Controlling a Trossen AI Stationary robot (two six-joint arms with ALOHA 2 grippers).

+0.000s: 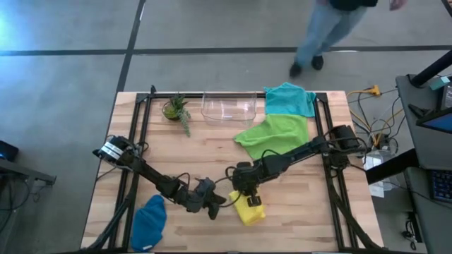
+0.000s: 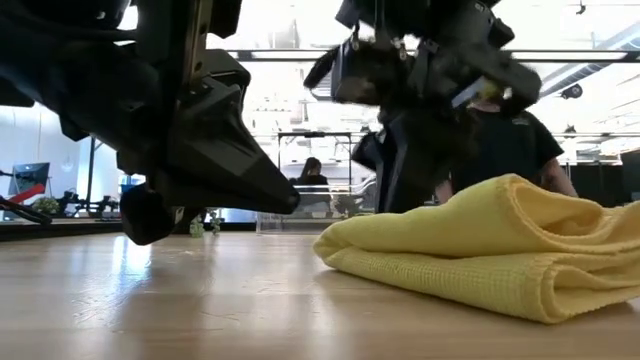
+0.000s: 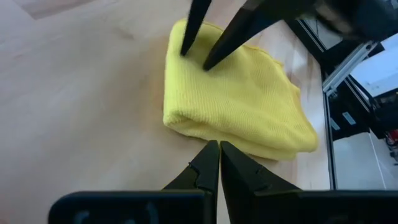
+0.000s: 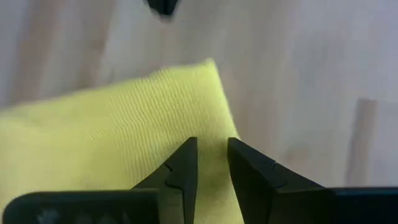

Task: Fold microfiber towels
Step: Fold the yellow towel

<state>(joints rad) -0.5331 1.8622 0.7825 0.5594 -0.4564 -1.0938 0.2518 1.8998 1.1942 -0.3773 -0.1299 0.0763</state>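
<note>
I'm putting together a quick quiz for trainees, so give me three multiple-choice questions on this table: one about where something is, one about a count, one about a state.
1. Where does the blue towel lie?
A. in the bin
B. on the left arm's side, at the table edge opposite the bin
C. against the plant

2. How many towels are on the table?
A. two
B. three
C. four

3. What state is the yellow towel in?
A. spread flat
B. folded into a pad
C. hanging from a gripper

Answers:
1 B: it sits alone by that edge.
2 C: the yellow and blue ones, plus a green towel and a teal towel.
3 B: it lies doubled on the wood, with the right gripper closed on it and the left gripper shut beside it.
</note>
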